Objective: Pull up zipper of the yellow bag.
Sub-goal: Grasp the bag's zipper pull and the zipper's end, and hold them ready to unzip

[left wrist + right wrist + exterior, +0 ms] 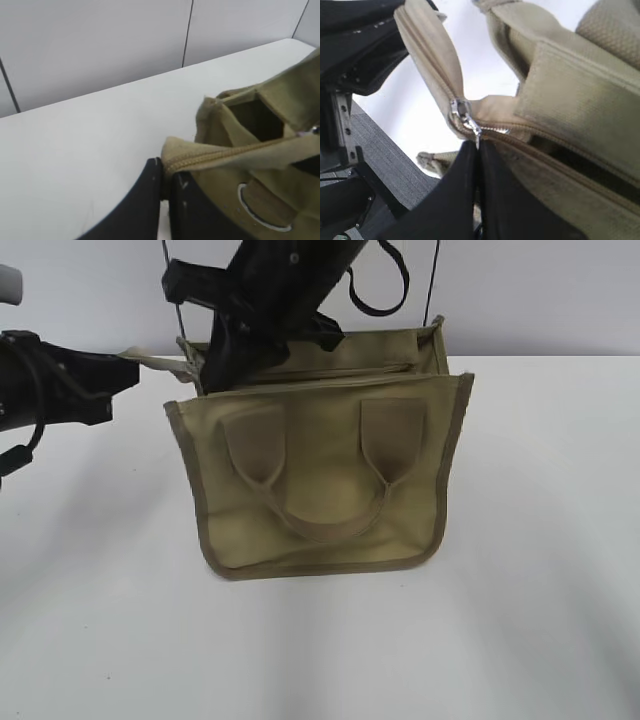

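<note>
The yellow bag point(320, 470) lies on the white table with its U-shaped handle facing me. The zipper point(360, 370) runs along its top edge. My left gripper point(135, 367) is at the bag's upper left and is shut on the fabric end of the zip tape point(172, 152); its jaws point(166, 172) meet there. My right gripper point(215, 365) reaches across from above to the bag's left end. In the right wrist view its jaws point(478, 147) are shut on the pull tab hanging from the silver slider point(460, 111). The slider is hidden in the exterior view.
The white table point(540, 590) extends all round the bag. A grey panelled wall point(100, 45) stands behind. A black strap loop point(385, 295) hangs from the right arm. The left arm's black body point(360, 45) sits close beside the right gripper.
</note>
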Robot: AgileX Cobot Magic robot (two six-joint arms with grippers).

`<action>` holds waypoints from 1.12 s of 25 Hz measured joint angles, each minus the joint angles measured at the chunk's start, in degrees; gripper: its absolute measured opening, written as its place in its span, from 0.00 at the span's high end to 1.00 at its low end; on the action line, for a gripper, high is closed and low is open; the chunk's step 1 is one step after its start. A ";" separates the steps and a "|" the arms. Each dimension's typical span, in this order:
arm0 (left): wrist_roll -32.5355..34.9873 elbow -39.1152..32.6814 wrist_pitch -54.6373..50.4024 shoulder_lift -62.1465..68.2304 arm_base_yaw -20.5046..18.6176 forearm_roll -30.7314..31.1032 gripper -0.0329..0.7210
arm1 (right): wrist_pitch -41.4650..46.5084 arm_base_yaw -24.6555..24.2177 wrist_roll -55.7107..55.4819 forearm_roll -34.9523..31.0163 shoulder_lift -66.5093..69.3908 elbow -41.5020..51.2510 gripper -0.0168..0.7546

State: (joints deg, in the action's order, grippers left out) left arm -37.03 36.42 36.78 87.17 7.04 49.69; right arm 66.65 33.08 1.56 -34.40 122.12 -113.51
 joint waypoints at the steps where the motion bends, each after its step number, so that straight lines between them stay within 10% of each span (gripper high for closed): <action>1: 0.00 0.00 -0.47 0.00 -0.07 0.00 0.95 | -0.07 0.00 0.35 0.14 0.00 0.43 1.00; 28: 0.23 -0.19 -6.56 -5.74 -0.07 0.94 0.95 | -1.32 2.12 1.47 16.51 -1.71 0.44 1.00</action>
State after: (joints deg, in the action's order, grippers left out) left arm -36.80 36.23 30.23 81.43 6.98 50.63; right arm 65.33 35.20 3.03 -17.89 120.41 -113.07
